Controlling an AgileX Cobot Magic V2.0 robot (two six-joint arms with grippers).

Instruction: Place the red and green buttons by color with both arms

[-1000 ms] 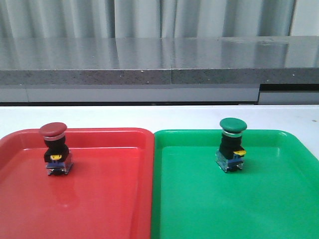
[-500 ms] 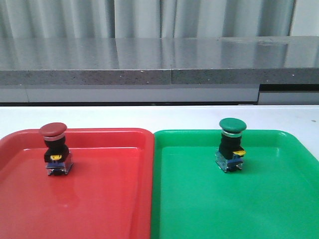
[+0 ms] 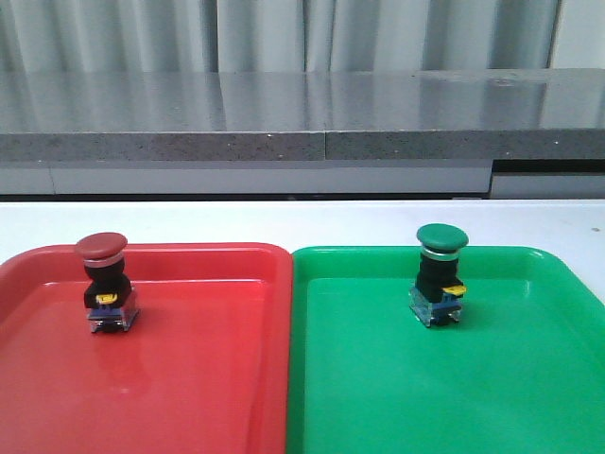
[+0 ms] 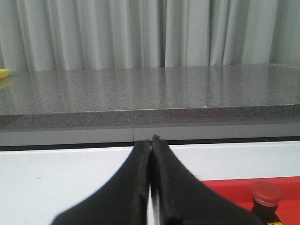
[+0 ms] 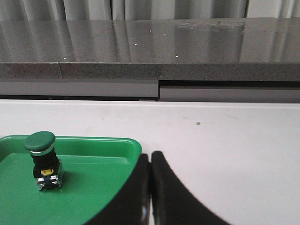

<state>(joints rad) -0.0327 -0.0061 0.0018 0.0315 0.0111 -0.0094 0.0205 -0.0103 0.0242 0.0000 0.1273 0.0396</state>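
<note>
The red button [image 3: 104, 284] stands upright in the red tray [image 3: 189, 378], near its back left; its cap also shows in the left wrist view [image 4: 266, 193]. Upright in the green tray [image 3: 492, 378] toward the back stands the green button [image 3: 440, 274], which the right wrist view also shows [image 5: 43, 160]. My left gripper [image 4: 151, 140] is shut and holds nothing, well apart from the red button. My right gripper [image 5: 150, 157] is shut and holds nothing, beside the green tray's corner [image 5: 133, 145]. Neither arm appears in the front view.
The two trays lie side by side on a white table [image 3: 302, 222]. A grey stone counter [image 3: 302, 123] runs along the back, with pale curtains behind it. A yellow object [image 4: 3, 74] sits on that counter at the edge of the left wrist view.
</note>
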